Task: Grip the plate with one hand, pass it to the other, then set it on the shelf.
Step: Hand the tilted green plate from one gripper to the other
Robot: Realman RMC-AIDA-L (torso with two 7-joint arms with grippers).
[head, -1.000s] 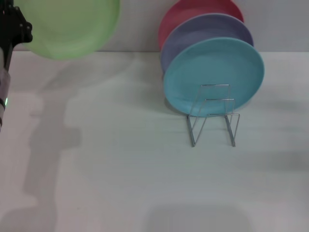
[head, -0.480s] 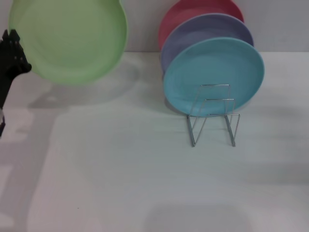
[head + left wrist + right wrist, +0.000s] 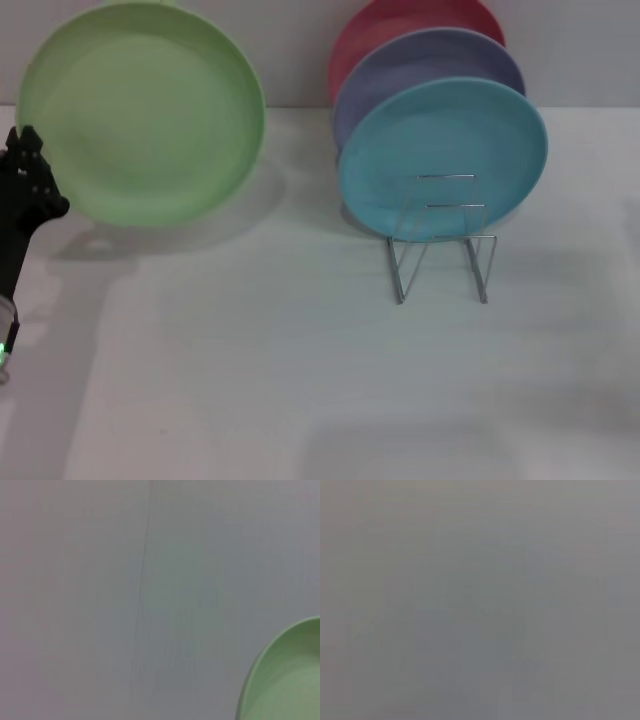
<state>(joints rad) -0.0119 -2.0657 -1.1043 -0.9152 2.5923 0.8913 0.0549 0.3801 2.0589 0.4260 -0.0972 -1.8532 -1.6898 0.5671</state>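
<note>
The light green plate (image 3: pixel 145 110) hangs in the air at the far left, its face turned toward me, above the white table (image 3: pixel 250 350). My left gripper (image 3: pixel 28 160), black, is shut on the plate's lower left rim. The plate's rim also shows in the left wrist view (image 3: pixel 285 680). The silver wire rack (image 3: pixel 441 240) stands right of centre with its two front slots bare. My right gripper is out of view, and the right wrist view shows only plain grey.
A turquoise plate (image 3: pixel 440 140), a lavender plate (image 3: pixel 430 55) and a pink plate (image 3: pixel 400 25) stand upright in the rack's rear slots. A grey wall rises behind the table. The green plate's shadow lies on the table below it.
My left gripper has moved down and a little right with the green plate, so the whole plate now shows, lower in the head view.
</note>
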